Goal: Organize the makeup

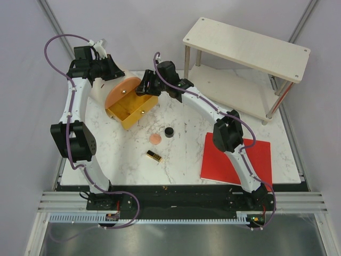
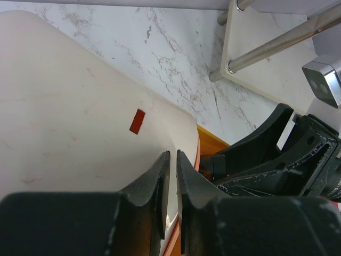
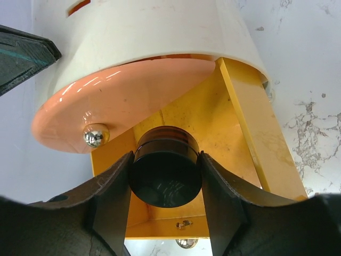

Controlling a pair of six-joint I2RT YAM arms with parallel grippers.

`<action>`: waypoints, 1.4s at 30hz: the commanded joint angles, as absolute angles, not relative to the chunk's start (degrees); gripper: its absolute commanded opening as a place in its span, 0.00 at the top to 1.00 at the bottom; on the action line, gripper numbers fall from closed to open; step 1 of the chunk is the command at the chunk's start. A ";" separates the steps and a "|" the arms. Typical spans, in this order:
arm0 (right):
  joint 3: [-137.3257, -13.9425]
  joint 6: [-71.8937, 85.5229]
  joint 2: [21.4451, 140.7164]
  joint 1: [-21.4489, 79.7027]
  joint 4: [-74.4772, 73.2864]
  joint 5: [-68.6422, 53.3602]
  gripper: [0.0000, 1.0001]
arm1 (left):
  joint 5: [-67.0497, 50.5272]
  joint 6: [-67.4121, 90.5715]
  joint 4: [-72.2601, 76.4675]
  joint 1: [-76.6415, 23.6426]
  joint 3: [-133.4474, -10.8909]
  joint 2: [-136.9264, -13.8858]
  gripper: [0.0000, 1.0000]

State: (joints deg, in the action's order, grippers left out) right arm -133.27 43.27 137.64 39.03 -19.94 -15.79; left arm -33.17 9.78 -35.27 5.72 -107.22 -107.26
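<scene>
The orange-yellow case (image 1: 130,110) stands open at the back of the table, its yellow drawer pulled out. My left gripper (image 1: 117,74) is shut, empty, over the case's white rounded top; in the left wrist view the gripper (image 2: 173,154) pinches nothing. My right gripper (image 1: 145,87) is letting go of a round black compact (image 3: 166,170) over the case's yellow inside (image 3: 234,133). On the marble lie another black compact (image 1: 169,132), a peach puff (image 1: 155,138) and a gold-and-black lipstick (image 1: 154,156). No foundation tubes are in view.
A flat red sheet (image 1: 234,160) lies at the front right, partly under my right arm. A two-level pale wooden shelf (image 1: 248,48) on metal legs stands at the back right. The table's front edge (image 1: 181,188) is black.
</scene>
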 commanded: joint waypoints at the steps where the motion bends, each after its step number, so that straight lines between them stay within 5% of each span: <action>1: -135.53 44.03 137.46 38.58 -18.02 -15.82 0.41 | -28.56 8.53 -47.99 6.42 -103.89 -111.53 0.81; 25: -130.27 42.90 129.48 36.56 -16.96 -15.56 0.37 | -28.48 8.53 -47.99 6.33 -104.06 -111.27 0.80; 31: -126.04 31.05 122.35 37.00 -30.47 -14.69 0.36 | -28.57 8.53 -47.99 6.42 -103.89 -111.27 0.80; 42: -99.69 11.00 111.44 43.23 -41.75 -2.56 0.34 | -29.27 8.79 -47.90 6.42 -103.36 -112.06 0.80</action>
State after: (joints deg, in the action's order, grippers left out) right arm -105.75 18.87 112.33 41.21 -37.10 -8.03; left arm -33.32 9.78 -35.20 5.72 -107.18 -107.31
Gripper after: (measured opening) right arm 0.650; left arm 0.194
